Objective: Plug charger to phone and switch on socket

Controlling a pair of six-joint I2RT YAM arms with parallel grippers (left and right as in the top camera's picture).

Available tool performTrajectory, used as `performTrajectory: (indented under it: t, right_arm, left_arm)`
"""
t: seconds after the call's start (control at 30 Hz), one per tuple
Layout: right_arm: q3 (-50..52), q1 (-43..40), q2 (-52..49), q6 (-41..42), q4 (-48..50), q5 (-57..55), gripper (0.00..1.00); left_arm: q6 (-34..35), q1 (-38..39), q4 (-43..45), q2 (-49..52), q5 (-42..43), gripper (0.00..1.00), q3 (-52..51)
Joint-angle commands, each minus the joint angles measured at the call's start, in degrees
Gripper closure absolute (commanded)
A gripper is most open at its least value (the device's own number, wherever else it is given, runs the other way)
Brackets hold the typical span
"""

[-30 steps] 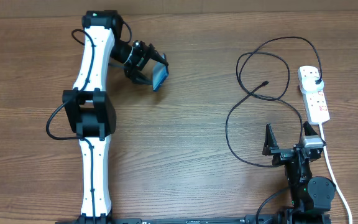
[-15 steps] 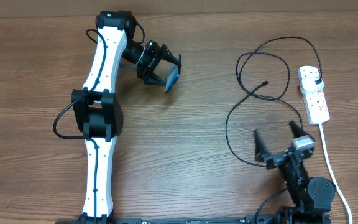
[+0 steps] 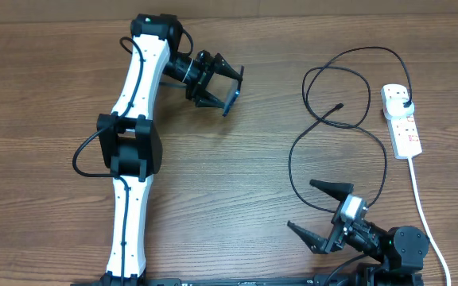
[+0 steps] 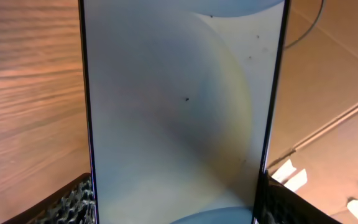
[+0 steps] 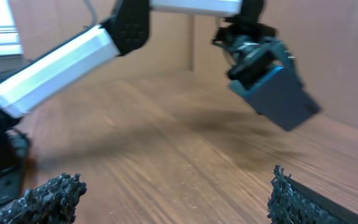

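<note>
My left gripper (image 3: pixel 230 89) is shut on the phone (image 3: pixel 230 97) and holds it on edge above the far middle of the table. The phone's pale screen (image 4: pixel 179 106) fills the left wrist view, and its blue back shows in the right wrist view (image 5: pixel 277 96). The charger, a thin black cable (image 3: pixel 324 119), lies in loops at the right, its plug tip (image 3: pixel 339 106) free on the table and its adapter (image 3: pixel 405 104) in the white socket strip (image 3: pixel 401 121). My right gripper (image 3: pixel 315 214) is open and empty near the front right, pointing left.
The socket's thick white cord (image 3: pixel 421 206) runs toward the front edge at the far right. The left arm's white links (image 3: pixel 133 119) stretch along the left half of the table. A cardboard wall (image 5: pixel 328 56) stands behind the table.
My left gripper has carried the phone to the right and turned it more on edge. My right gripper has swung from pointing away to pointing left, jaws still open.
</note>
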State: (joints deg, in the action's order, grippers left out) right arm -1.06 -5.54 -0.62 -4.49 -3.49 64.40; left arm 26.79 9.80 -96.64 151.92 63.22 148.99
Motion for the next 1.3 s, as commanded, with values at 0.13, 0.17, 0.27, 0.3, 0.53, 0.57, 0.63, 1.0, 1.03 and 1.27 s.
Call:
performTrajectory:
  t: [0.13,0.17,0.27,0.3,0.53,0.57,0.63,1.0,1.03,1.27]
  right_arm:
    - [0.61,-0.11,0.46,0.13,0.20,3.67,0.00]
    - [0.61,-0.11,0.46,0.13,0.20,3.67,0.00]
    - [0.61,-0.11,0.46,0.11,0.22,3.19,0.00]
    - [0.61,-0.11,0.46,0.11,0.22,2.21,0.00]
    - [0.59,-0.11,0.46,3.56,-0.87,-1.84,0.00]
    - [0.59,-0.11,0.46,5.05,-0.87,-2.25,0.00]
    - [0.59,-0.11,0.46,8.11,-0.39,-2.86,0.00]
    - [0.59,-0.11,0.46,56.15,5.73,-7.82,0.00]
    - [0.59,-0.11,0.46,60.22,7.43,-7.82,0.00]
    - [0.59,-0.15,0.46,83.12,9.53,-10.49,0.00]
  left_arm:
    - [-1.55,2.60,-0.20,-0.22,4.42,0.51,1.92]
    - [-1.55,2.71,-0.20,-0.22,4.33,0.51,1.92]
    - [-2.01,2.78,-0.20,-0.22,4.31,0.51,1.92]
    - [-2.12,2.78,-0.20,-0.22,4.13,0.51,1.92]
    - [-2.19,2.78,-0.20,-0.22,3.65,0.51,1.92]
    - [-2.16,2.78,-0.20,-0.22,3.67,0.51,1.92]
    - [-2.14,2.78,-0.20,-0.22,3.67,0.51,1.92]
    - [3.48,2.93,-0.20,-0.22,2.80,0.51,1.92]
    - [4.55,2.99,-0.20,-0.22,2.60,0.51,1.92]
    - [8.81,3.13,-0.20,-0.22,2.67,0.50,1.92]
